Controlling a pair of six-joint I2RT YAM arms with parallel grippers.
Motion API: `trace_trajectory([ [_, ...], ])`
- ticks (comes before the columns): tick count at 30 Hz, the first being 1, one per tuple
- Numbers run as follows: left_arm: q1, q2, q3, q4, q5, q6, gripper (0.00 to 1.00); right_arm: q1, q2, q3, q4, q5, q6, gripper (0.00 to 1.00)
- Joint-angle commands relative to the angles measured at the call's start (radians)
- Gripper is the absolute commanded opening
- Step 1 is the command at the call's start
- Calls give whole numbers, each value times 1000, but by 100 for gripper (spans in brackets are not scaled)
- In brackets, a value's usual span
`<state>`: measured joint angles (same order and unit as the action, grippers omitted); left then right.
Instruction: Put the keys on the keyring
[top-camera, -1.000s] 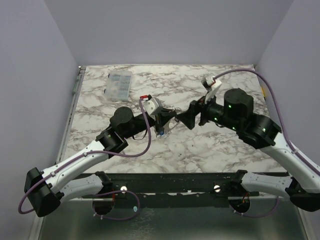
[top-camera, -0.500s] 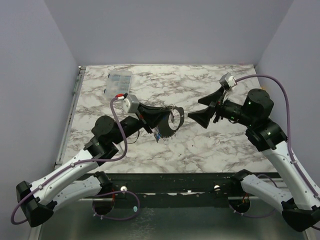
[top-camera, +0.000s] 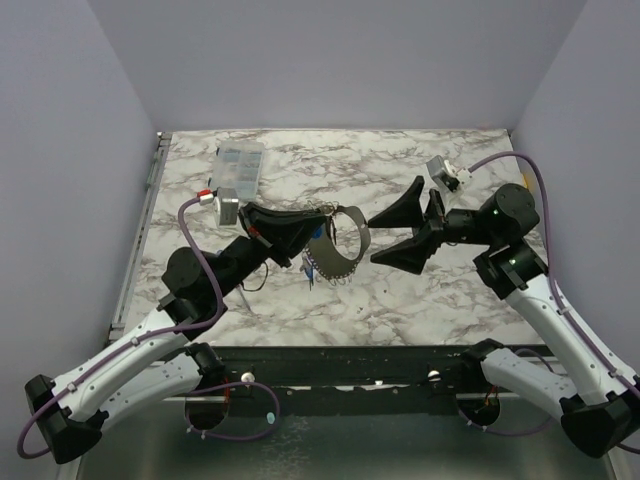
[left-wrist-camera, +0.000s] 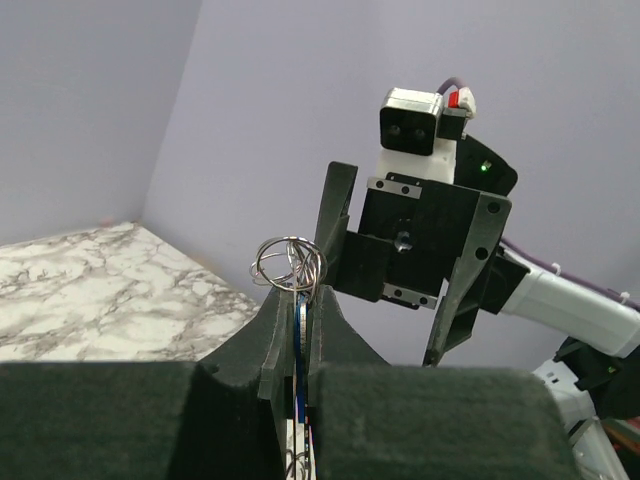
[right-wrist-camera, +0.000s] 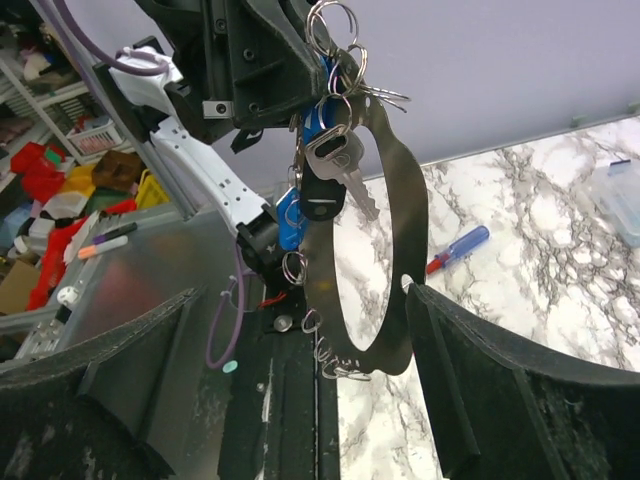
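Aloft, keys (right-wrist-camera: 333, 150) in left end effector (left-wrist-camera: 300, 305)

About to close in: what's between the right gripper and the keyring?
Nothing. In the top view only open air separates the right gripper from the keyring, which the left gripper holds up; the right wrist view agrees.

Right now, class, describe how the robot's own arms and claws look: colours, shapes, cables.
The left arm and right arm have white links and black joints. The left claw and right claw are black, with broad wedge-shaped fingers. A purple cable loops to a grey camera on each wrist. Small green lights glow on the right arm.
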<state>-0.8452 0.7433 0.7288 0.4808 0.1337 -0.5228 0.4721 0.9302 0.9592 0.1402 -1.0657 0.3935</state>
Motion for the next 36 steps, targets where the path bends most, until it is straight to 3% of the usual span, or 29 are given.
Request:
trace_trajectory([
  [1, 1, -6, -6, 164, -24, -98, 0, -5, 30, -11, 120, -90, 85, 85],
  [7, 1, 1, -10, 232, -20, -111, 0, -5, 0, 7, -30, 44, -23, 84],
  [14, 0, -10, -8, 227, 11, -77, 0, -4, -104, -30, -63, 215, -47, 89],
  [20, 1, 3, 6, 233, 67, -89, 0, -5, -122, -57, -56, 211, 0, 90],
  [25, 0, 11, -6, 287, 75, -109, 0, -5, -92, -105, 109, 99, 136, 89],
  [30, 1, 42, -22, 359, 77, -151, 0, -5, 6, -134, 329, -62, 315, 75],
  [36, 0, 70, -66, 454, 20, -182, 0, -6, 50, -133, 390, -116, 374, 60],
])
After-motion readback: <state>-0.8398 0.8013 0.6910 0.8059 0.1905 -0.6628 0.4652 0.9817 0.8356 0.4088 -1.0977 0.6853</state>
